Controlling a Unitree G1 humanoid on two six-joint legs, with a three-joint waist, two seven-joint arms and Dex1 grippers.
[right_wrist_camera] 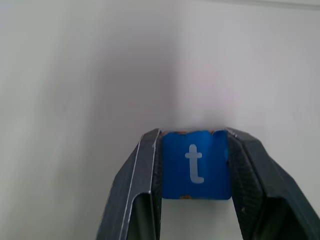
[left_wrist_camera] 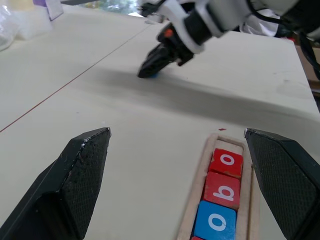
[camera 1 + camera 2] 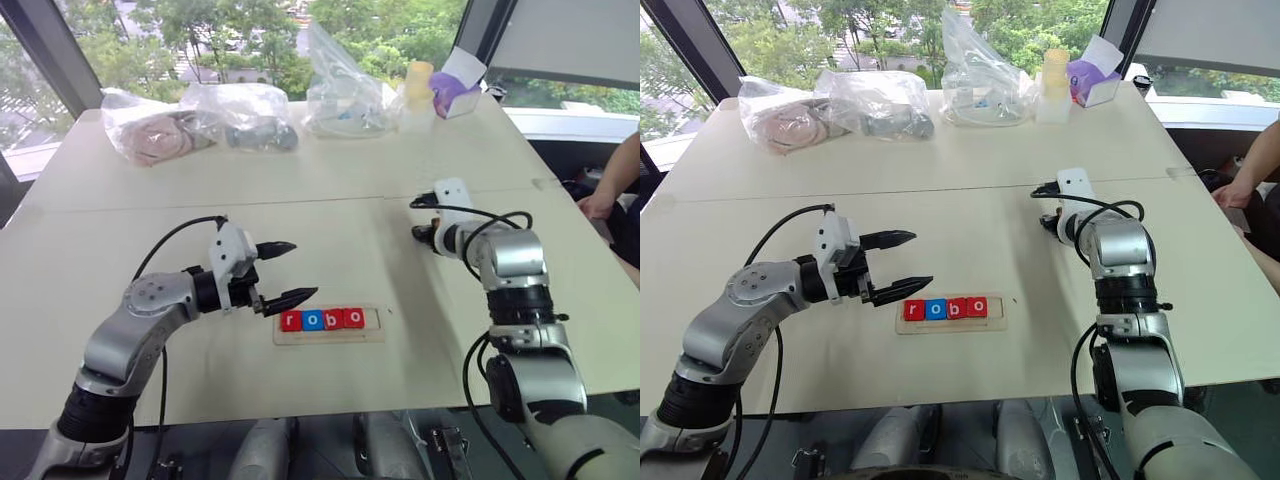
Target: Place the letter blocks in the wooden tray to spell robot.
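The wooden tray (image 3: 329, 326) lay near the front edge of the white table (image 3: 330, 210), holding four letter blocks in a row: a red r (image 3: 291, 321), a blue o (image 3: 311, 320), a red b (image 3: 332, 319) and a red o (image 3: 353, 318). The slot at its 3 o'clock end stood bare. From the tray, the right gripper (image 1: 195, 165) sat at about 1 o'clock, well apart, tipped down onto the tabletop. Its fingers (image 1: 137, 185) were pinched against two opposite edges of the blue t block (image 1: 196, 164), which seemed to rest flat on the table with its letter facing up. The left gripper (image 3: 287, 272) hovered just beside the tray's 9 o'clock end, jaws spread wide and holding nothing.

The step in hand looked like the pickup of the last block. To do it well, the grip should stay squarely on the edges so the tile cannot twist, and the lift should go straight up before any sideways travel. The t needs to arrive level over the bare slot, letter upright like its neighbours, and be lowered inside the rim without nudging the red o. The left gripper was close enough that it could be bumped; keeping it still would help.
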